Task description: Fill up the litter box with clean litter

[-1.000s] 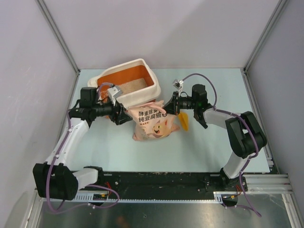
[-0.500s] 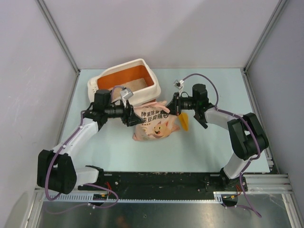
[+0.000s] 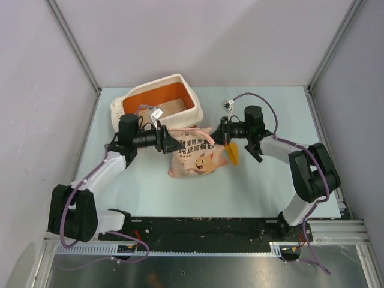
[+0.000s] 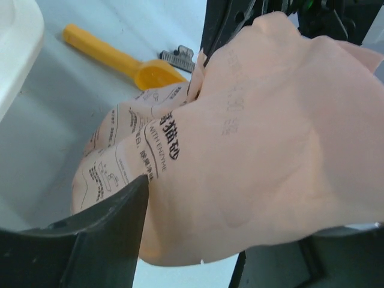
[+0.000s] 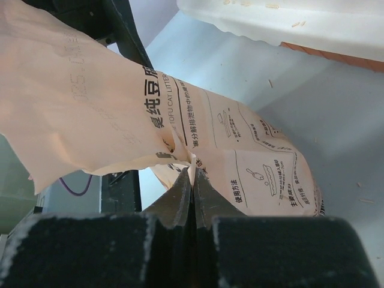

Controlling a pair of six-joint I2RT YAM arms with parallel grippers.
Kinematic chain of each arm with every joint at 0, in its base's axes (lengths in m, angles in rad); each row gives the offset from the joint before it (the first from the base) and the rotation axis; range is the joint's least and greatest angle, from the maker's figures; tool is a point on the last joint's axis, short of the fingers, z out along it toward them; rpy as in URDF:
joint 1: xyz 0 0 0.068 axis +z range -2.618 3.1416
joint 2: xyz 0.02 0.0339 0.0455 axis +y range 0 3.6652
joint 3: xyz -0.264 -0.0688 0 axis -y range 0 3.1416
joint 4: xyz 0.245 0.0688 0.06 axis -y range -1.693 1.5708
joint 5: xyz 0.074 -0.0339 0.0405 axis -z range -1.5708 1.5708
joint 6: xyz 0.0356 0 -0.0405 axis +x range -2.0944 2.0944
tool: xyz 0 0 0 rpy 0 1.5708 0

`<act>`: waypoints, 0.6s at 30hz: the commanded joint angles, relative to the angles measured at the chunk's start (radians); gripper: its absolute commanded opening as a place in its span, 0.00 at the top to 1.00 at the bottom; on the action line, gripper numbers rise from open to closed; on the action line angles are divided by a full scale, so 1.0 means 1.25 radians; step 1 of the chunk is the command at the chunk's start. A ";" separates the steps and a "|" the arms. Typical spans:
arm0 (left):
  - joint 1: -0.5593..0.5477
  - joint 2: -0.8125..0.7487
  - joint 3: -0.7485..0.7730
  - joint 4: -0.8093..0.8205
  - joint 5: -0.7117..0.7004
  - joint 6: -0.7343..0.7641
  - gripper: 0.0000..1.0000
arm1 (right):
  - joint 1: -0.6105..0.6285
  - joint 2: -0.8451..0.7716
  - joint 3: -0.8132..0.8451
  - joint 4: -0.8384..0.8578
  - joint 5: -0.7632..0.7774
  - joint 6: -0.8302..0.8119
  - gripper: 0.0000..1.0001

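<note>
The litter box [image 3: 157,90], cream outside and orange inside, stands at the back left, with a patch of pale clean litter [image 3: 173,107] on its floor. Its cream rim shows in both wrist views [image 4: 18,42] [image 5: 288,24]. The pink-beige printed bag [image 3: 195,155] lies in front of the box. My right gripper [image 3: 219,135] [image 5: 193,171] is shut on a fold of the bag's top right edge [image 5: 240,156]. My left gripper [image 3: 173,144] [image 4: 198,228] stands open around the bag's upper left bulk [image 4: 258,138]. Its left finger [image 4: 90,240] touches the bag.
A yellow-orange scoop [image 3: 231,153] [image 4: 120,57] lies on the table right of the bag, under my right wrist. A small metal clip [image 4: 177,58] sits by its bowl. Grey walls enclose the table [image 3: 270,180] on three sides.
My left arm swung right from beside the litter box onto the bag, and its jaws narrowed a little. My right gripper kept its hold on the bag's edge.
</note>
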 commanded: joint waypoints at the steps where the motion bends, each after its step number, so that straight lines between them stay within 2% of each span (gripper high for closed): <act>1: 0.006 0.018 -0.031 0.153 0.012 -0.108 0.38 | -0.009 -0.035 0.022 0.046 -0.004 0.045 0.98; 4: 0.007 0.028 -0.046 0.190 0.015 -0.125 0.51 | -0.001 -0.030 0.022 0.048 -0.001 0.051 0.98; 6: 0.011 0.029 -0.055 0.206 0.019 -0.146 0.65 | 0.005 -0.029 0.022 0.050 -0.001 0.055 0.98; 7: 0.012 0.026 -0.056 0.207 0.033 -0.150 0.77 | 0.005 -0.028 0.022 0.052 -0.005 0.064 1.00; 11: 0.063 0.030 -0.076 0.205 0.063 -0.223 1.00 | -0.004 -0.029 0.022 0.083 -0.030 0.123 1.00; 13: 0.089 0.045 -0.070 0.143 0.084 -0.261 1.00 | -0.020 -0.026 0.022 0.103 -0.060 0.172 1.00; 14: 0.122 0.075 -0.044 0.067 0.158 -0.259 1.00 | -0.044 -0.019 0.024 0.152 -0.098 0.283 1.00; 15: 0.139 0.089 -0.032 0.048 0.217 -0.270 1.00 | -0.052 -0.013 0.030 0.150 -0.109 0.342 1.00; 18: 0.152 0.118 -0.018 0.011 0.262 -0.322 1.00 | -0.066 -0.003 0.052 0.108 -0.158 0.382 1.00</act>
